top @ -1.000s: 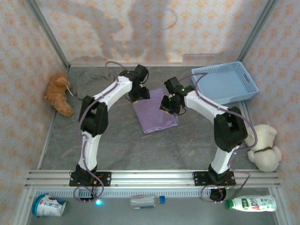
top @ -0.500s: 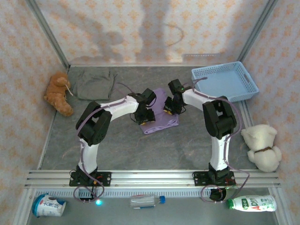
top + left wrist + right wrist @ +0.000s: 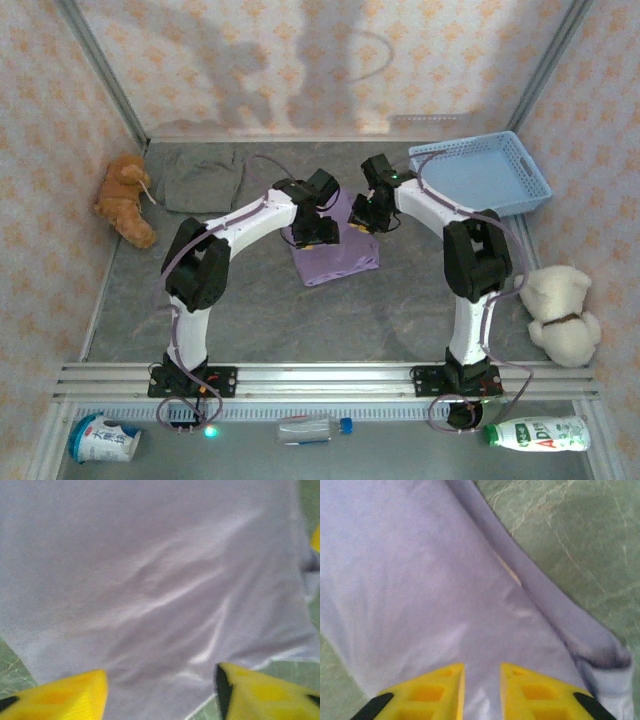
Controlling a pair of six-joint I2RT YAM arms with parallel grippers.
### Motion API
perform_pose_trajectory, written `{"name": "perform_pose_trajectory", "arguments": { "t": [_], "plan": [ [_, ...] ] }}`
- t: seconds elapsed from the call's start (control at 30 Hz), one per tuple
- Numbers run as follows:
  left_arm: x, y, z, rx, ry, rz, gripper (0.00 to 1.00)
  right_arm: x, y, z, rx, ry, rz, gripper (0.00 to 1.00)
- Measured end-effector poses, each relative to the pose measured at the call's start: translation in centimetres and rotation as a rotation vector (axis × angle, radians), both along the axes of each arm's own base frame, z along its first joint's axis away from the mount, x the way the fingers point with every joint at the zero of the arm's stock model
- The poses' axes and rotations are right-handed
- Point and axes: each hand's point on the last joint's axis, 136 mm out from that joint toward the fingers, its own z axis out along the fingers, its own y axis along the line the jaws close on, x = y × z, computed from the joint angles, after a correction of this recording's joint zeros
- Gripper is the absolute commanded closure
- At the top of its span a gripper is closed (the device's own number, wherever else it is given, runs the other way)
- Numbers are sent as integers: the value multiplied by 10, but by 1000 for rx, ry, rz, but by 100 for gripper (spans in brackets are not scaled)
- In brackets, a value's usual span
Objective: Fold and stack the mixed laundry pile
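The shirt [image 3: 338, 258] fold looks to be in hand. The left pincer [image 3: 161, 680] is released, with the shirt just beneath it. The right pincer [image 3: 482, 677] is narrowly parted over the shirt's edge; whether it grips, I cannot tell. The next move likely calls for both to pinch that edge.

shirt [image 3: 337, 260] mid-table, trousers [image 3: 203, 178] far left, basket [image 3: 478, 186] far right
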Motion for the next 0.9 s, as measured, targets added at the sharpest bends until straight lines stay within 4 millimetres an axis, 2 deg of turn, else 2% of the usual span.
{"name": "perform_pose_trajectory", "arguments": {
  "t": [0.07, 0.17, 0.3, 0.43, 0.57, 0.67, 0.77, 0.83, 0.9],
  "plan": [
    [-8, -2, 3, -21, 5, -18, 63, -12, -4, 9, 6, -2, 1, 80],
    [-31, -1, -11, -20, 59, -43, 68, -34, -12, 12, 11, 19, 0, 84],
    [-67, 7, -45, 23, 161, -74, 68, -55, -20, -11, -14, 94, -7, 88],
    [-83, 13, -66, 54, 210, -83, 68, -62, -27, -36, -53, 153, -17, 91],
    [-84, 9, -66, 39, 216, -74, 68, -57, -31, -61, -73, 216, -37, 91],
    [-88, -3, -66, 19, 212, -79, 67, -34, -29, -57, -73, 191, -40, 91],
    [-92, -28, -64, -13, 216, -94, 65, -8, -23, -56, -75, 164, -18, 90],
    [-94, -49, -62, -43, 217, -106, 58, 8, -19, -54, -77, 140, 4, 87],
    [-94, -73, -58, -77, 214, -116, 42, 23, -16, -50, -85, 110, 29, 82]
  ]
}}
